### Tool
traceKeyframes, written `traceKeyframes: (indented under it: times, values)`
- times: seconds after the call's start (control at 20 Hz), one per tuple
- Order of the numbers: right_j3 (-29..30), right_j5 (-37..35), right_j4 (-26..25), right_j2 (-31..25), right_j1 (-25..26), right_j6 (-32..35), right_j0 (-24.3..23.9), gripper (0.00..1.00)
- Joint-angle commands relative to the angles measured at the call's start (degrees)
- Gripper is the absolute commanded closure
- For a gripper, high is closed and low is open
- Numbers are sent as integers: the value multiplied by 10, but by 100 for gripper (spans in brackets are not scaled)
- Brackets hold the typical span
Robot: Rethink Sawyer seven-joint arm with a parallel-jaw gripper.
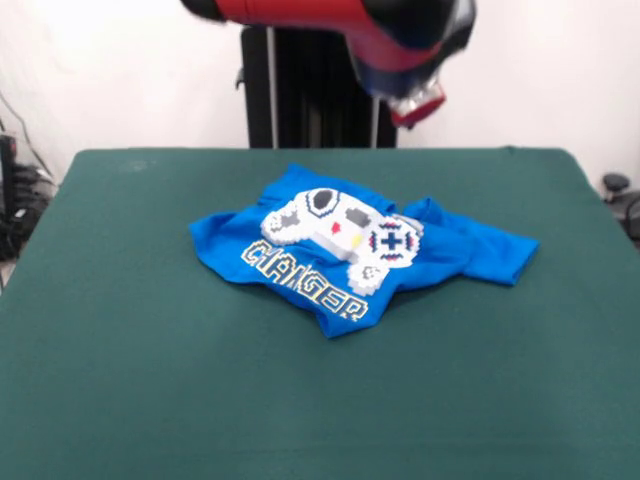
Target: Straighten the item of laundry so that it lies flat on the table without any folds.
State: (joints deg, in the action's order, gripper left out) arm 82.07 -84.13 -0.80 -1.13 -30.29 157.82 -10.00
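Observation:
The item of laundry (352,255), a bright blue T-shirt, lies crumpled near the middle of the table (130,340). Its white game controller print faces up, and the lettering below it is broken by folds. One sleeve sticks out to the right, and the lower edge is tucked under itself. The red and black arm hangs high above the far side of the table. My gripper (418,105) shows there as a blurred reddish tip, well above the shirt and apart from it. Whether it is open or shut does not show.
The dark green cloth reaches far beyond the shirt on every side but the far one. Cables (15,205) hang off the table's left edge. A small dark object (616,186) stands off the right edge.

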Motion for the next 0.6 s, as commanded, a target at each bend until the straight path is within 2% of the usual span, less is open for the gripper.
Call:
traceKeyframes:
  times: [0.05,0.15,0.3,0.45,0.6]
  values:
    - [-24,-4,21,-58,21,-5,11,0]
    - [-37,52,-4,-46,33,-3,19,0]
    - [-74,213,-80,-15,69,22,39,0]
    - [-113,302,-126,12,107,69,61,0]
    - [-140,353,-154,30,135,78,68,0]
